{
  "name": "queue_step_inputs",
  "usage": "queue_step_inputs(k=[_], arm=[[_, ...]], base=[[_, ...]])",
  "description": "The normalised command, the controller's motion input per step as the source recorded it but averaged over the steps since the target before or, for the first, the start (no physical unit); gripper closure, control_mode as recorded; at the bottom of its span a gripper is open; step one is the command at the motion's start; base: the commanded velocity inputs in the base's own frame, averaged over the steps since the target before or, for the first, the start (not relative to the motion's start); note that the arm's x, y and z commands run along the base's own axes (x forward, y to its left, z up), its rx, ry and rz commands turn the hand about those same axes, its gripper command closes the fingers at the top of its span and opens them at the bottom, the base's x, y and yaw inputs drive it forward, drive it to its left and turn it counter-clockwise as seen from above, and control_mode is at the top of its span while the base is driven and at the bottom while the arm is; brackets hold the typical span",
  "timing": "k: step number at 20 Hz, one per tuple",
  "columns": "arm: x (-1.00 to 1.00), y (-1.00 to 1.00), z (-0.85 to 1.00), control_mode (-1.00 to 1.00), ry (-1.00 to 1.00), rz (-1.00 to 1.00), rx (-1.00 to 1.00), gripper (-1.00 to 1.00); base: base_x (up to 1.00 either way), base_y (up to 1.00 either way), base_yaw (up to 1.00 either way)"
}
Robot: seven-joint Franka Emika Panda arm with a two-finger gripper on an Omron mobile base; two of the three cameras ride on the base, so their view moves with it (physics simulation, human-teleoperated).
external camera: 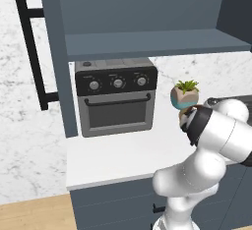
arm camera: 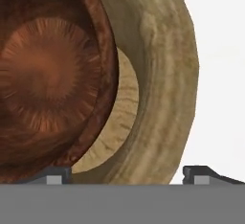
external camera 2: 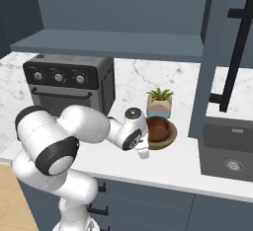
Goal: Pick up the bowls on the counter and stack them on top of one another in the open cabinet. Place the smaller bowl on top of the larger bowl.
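The smaller bowl (external camera 2: 158, 128), glossy dark reddish-brown, sits inside the larger tan-brown bowl (external camera 2: 171, 136) on the white counter (external camera 2: 190, 165), in front of the plant pot. My gripper (external camera 2: 144, 150) is low at the bowls' near left edge. In the hand view the smaller bowl (arm camera: 48, 79) is on the left, with the larger bowl (arm camera: 165, 89) curving around it. The gripper (arm camera: 128, 174) is open, one fingertip (arm camera: 57, 175) over the small bowl's edge and the other outside the larger bowl's rim. In the left base view my arm hides nearly all of the bowls.
The open cabinet's shelf (external camera: 147, 44) runs overhead, its doors with black bar handles (external camera: 32, 52) swung out at both sides. A grey toaster oven (external camera: 115, 96) stands on the counter to the left. The teal-and-beige plant pot (external camera 2: 159, 107) is just behind the bowls. A sink (external camera 2: 228, 151) lies to the right.
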Motion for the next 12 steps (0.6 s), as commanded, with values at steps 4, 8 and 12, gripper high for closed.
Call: queue_step_inputs(k=[4, 8, 12], arm=[[0.38, 0.00, -0.06, -1.00, 0.00, -0.10, 0.00, 1.00], [0.11, 0.00, 0.00, -1.00, 0.00, -0.09, 0.01, 1.00], [-0.09, 0.00, 0.07, -1.00, -0.02, -0.10, 0.02, 1.00]], base=[[0.00, 0.00, 0.00], [0.00, 0.00, 0.00], [0.00, 0.00, 0.00]])
